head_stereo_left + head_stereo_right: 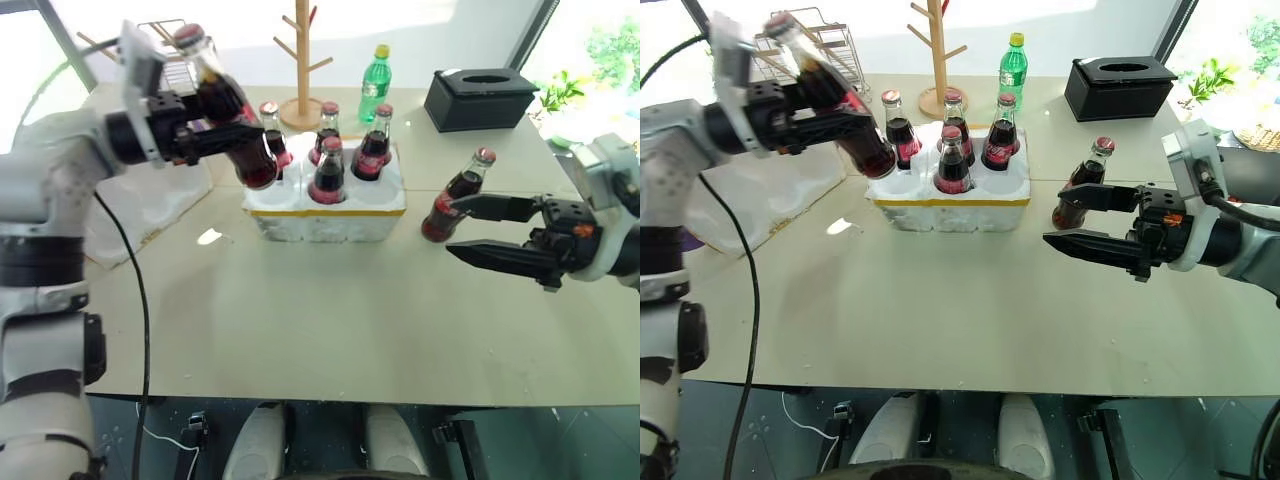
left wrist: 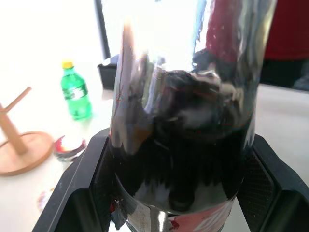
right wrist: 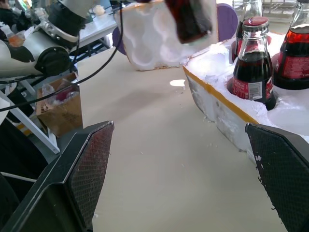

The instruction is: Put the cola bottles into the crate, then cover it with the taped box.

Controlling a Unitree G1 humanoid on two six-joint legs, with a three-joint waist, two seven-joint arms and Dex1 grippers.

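1. The taped box (image 1: 150,215) lay at the left edge of the desk (image 1: 330,320), partly hidden behind the left arm.
2. The left gripper (image 1: 245,140) reached level toward the right, its jaws clamped on a cola bottle (image 1: 225,105) held tilted in the air just left of the crate (image 1: 325,210), cap up and to the left.
3. The crate stood mid-desk with four cola bottles (image 1: 328,172) upright in its wells.
4. A wooden peg stand (image 1: 303,60), a green bottle (image 1: 375,85) and a black tissue box (image 1: 480,98) stood behind the crate.
5. One cola bottle (image 1: 455,198) stood upright on the desk to the right of the crate.
6. The right gripper (image 1: 478,230) pointed left, roughly level, its jaws spread wide and empty; the upper finger's tip lay at that bottle's body, though contact could not be judged.
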